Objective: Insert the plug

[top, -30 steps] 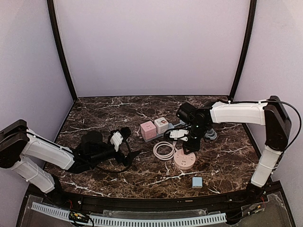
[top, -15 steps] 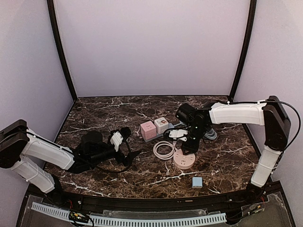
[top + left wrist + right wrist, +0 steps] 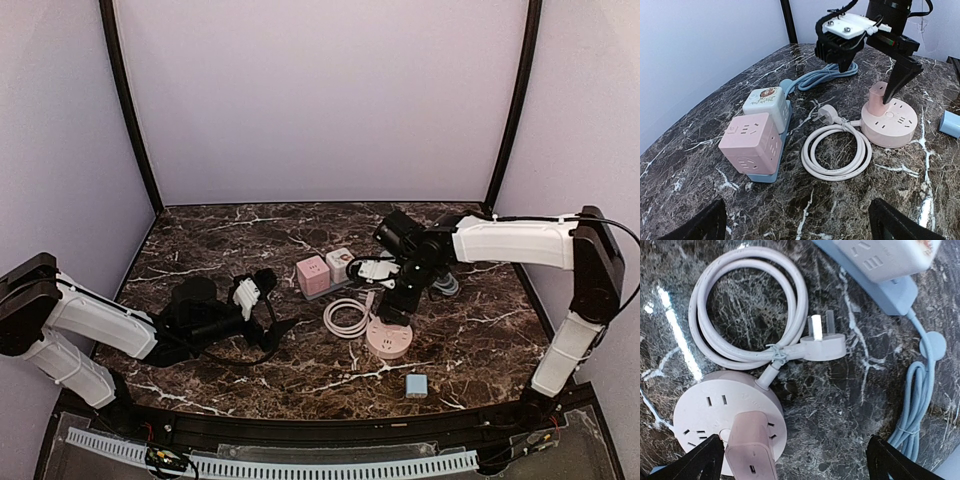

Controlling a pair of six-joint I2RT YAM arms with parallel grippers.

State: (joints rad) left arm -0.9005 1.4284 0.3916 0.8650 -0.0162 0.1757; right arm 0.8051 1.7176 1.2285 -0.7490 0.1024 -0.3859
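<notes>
A pink plug (image 3: 751,445) stands upright in the round pink socket (image 3: 705,410) on the marble table. My right gripper (image 3: 795,462) hangs open just above it, and the plug sits between the fingers, close to the left one. From above, the right gripper (image 3: 400,298) is over the plug (image 3: 384,323) and the socket (image 3: 390,343). The left wrist view also shows the plug (image 3: 879,92) standing in the socket (image 3: 890,122). My left gripper (image 3: 272,305) lies open and empty at the left, well away from the socket.
The socket's white cable (image 3: 747,310) is coiled beside it, its own white plug (image 3: 822,345) lying loose. Behind it, a blue power strip (image 3: 890,285) carries a pink cube (image 3: 313,274) and a white cube (image 3: 341,264). A small light-blue block (image 3: 417,386) lies near the front.
My right gripper has opened and let go of the pink plug, then drawn slightly up and back. The plug stays standing in the socket. The left arm has not moved.
</notes>
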